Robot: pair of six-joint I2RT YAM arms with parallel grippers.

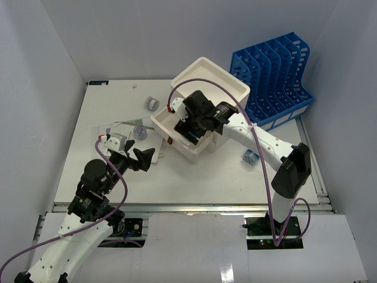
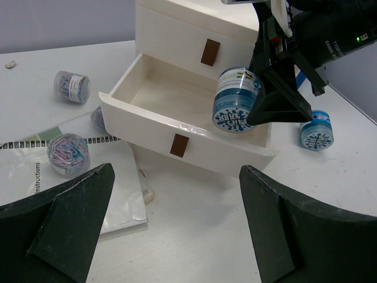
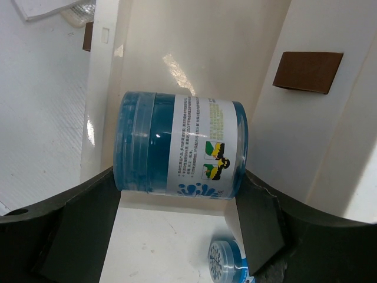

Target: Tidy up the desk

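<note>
The desk (image 1: pixel 200 171) is a wide white tabletop. My right gripper (image 1: pixel 189 127) is shut on a blue jar (image 3: pixel 179 147) with a white label. It holds the jar on its side over the open bottom drawer (image 2: pixel 177 94) of the white drawer box (image 1: pixel 206 76). The jar also shows in the left wrist view (image 2: pixel 235 100), just above the drawer's right end. My left gripper (image 2: pixel 177 218) is open and empty, high over the desk in front of the drawer (image 1: pixel 141 159).
A second blue jar (image 1: pixel 250 157) lies on the desk right of the box. Two clear jars of paper clips (image 2: pixel 70 86) (image 2: pixel 68 153) and an instruction booklet (image 2: pixel 59 177) lie left of the drawer. A blue file rack (image 1: pixel 274 76) stands at the back right.
</note>
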